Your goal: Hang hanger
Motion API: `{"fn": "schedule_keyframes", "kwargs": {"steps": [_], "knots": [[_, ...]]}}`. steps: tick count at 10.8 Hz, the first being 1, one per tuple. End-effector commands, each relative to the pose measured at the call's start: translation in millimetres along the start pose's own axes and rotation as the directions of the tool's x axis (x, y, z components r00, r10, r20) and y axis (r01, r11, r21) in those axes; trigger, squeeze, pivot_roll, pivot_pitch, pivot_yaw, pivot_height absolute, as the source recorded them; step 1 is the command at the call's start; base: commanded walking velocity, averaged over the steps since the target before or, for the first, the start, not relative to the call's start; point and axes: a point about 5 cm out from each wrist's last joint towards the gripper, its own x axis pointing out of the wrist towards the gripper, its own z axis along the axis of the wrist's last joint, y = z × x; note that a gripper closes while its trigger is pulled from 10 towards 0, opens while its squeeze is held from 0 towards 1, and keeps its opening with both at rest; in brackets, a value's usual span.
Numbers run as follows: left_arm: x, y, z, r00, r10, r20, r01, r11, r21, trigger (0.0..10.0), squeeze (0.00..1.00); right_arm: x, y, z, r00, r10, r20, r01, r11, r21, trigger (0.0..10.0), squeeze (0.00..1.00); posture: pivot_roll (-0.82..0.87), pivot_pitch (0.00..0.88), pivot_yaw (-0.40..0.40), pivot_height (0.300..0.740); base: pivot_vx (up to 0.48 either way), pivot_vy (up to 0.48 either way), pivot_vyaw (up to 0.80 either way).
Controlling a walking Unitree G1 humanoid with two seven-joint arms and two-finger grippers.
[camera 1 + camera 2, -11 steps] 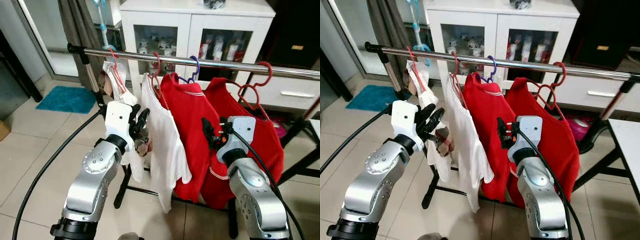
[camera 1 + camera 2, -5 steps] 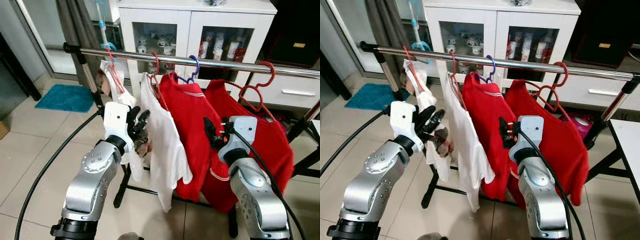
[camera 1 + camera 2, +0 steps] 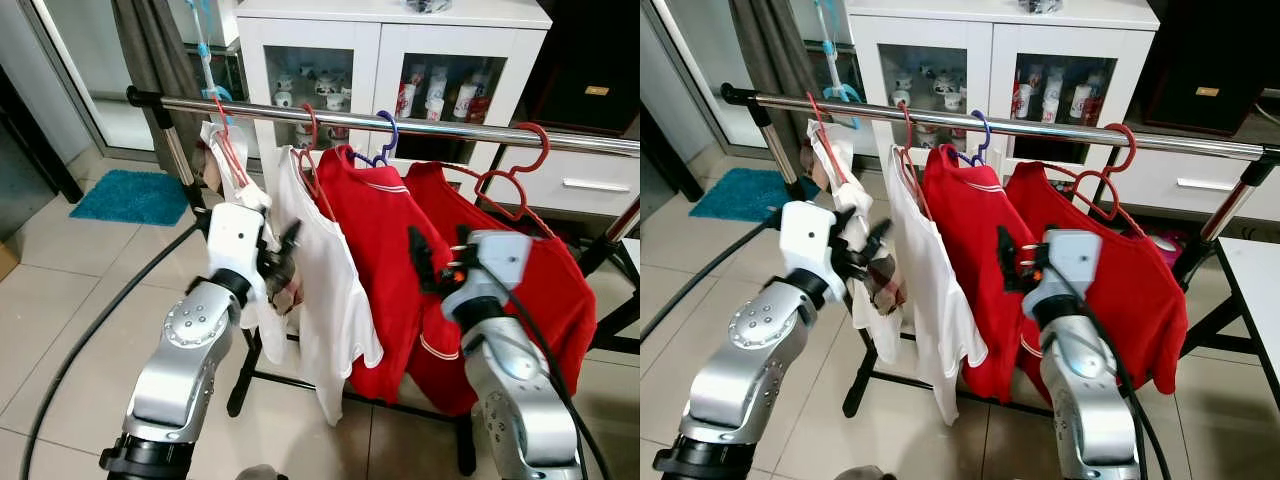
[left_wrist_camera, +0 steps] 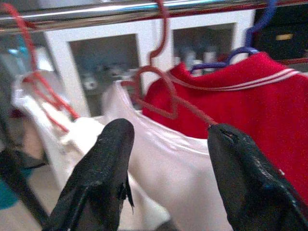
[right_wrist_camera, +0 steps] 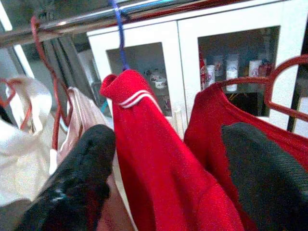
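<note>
Four hangers already hooked the rail, the rightmost red hanger carrying a red shirt. Both claws stood spread and empty: the left claw against the white shirt, the right claw at its three o'clock. Either could snag fabric and drag a hanger off.

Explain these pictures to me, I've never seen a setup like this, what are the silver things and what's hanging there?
The silver things are a humanoid robot's two arms, each ending in a black two-fingered claw. Two pictures come from cameras on its head, two from its wrists. Before it stands a rail with four hung garments: a pale cloth, a white shirt and two red shirts. The left claw is open by the white shirt; the right claw is open at the red ones. Neither holds anything.
</note>
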Motion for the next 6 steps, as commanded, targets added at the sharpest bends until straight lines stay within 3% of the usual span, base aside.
{"fn": "schedule_keyframes", "kwargs": {"steps": [1,2,3,4,5,6], "knots": [[2.0,4.4,2.0,0.998,0.052,0.019,-0.052,0.998,0.028,10.0,1.00,-0.1,-2.8,-0.4,1.000,-0.017,-0.002,0.017,1.000,0.005,10.0,1.00,0.12,0.026,0.061,0.740,0.000,0.000,0.00],[2.7,5.3,2.2,0.998,0.064,0.007,-0.064,0.998,0.013,10.0,1.00,-0.1,-3.1,-0.2,1.000,-0.029,0.008,0.029,0.998,0.050,10.0,1.00,0.12,0.026,0.062,0.740,0.000,0.000,0.00],[2.2,5.3,3.1,0.999,0.046,0.003,-0.046,0.999,0.015,10.0,1.00,-0.3,-0.1,-0.2,1.000,-0.009,0.010,0.009,1.000,0.022,10.0,1.00,0.11,0.025,0.065,0.740,0.000,0.000,0.00],[2.0,5.2,3.8,0.999,0.035,0.019,-0.035,0.999,0.027,10.0,0.00,-1.9,5.6,-4.3,0.999,0.046,0.010,-0.046,0.998,0.035,10.0,1.00,0.11,0.025,0.066,0.740,0.000,0.000,0.00],[2.3,5.1,3.9,0.999,0.037,0.024,-0.038,0.999,0.034,10.0,0.00,-2.0,2.4,-5.2,1.000,0.013,-0.002,-0.013,1.000,0.026,10.0,1.00,0.11,0.024,0.067,0.740,0.000,0.000,0.00],[2.5,4.5,3.8,0.999,0.037,0.028,-0.038,0.999,0.035,10.0,0.00,-0.9,-3.6,0.9,0.998,-0.049,0.028,0.047,0.996,0.078,10.0,1.00,0.11,0.024,0.066,0.740,0.000,0.000,0.00]]}}
